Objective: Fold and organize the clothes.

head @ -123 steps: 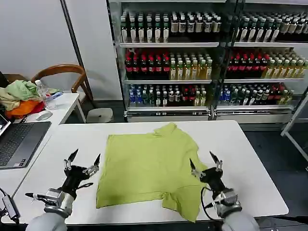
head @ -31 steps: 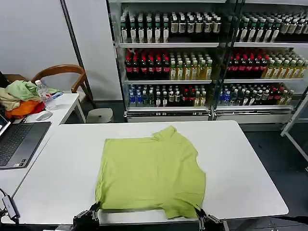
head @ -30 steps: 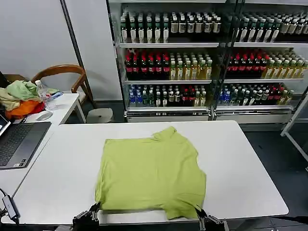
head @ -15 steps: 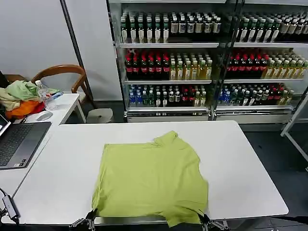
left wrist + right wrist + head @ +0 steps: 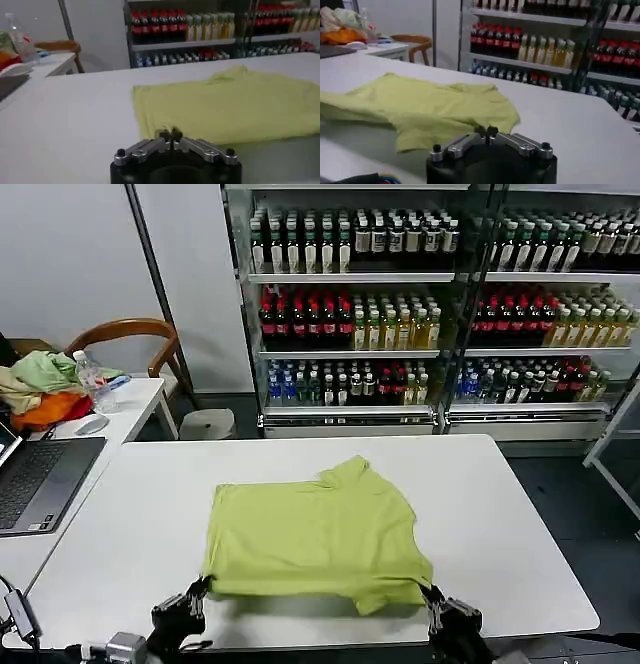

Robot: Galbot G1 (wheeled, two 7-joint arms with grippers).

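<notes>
we see the left gripper (image 5: 200, 589) and right gripper (image 5: 427, 593) each clenched on the t-shirt's near edge (raised off the desk (image 5: 120, 534)).

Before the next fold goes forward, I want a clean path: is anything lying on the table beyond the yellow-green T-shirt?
Nothing visible. The left gripper and right gripper are shut on the near edge of the T-shirt, and the white table beyond it is bare up to its far edge.

Right claw (image 5: 486, 131) pinches T-shirt (image 5: 430, 107) sleeve, lifted.
</notes>
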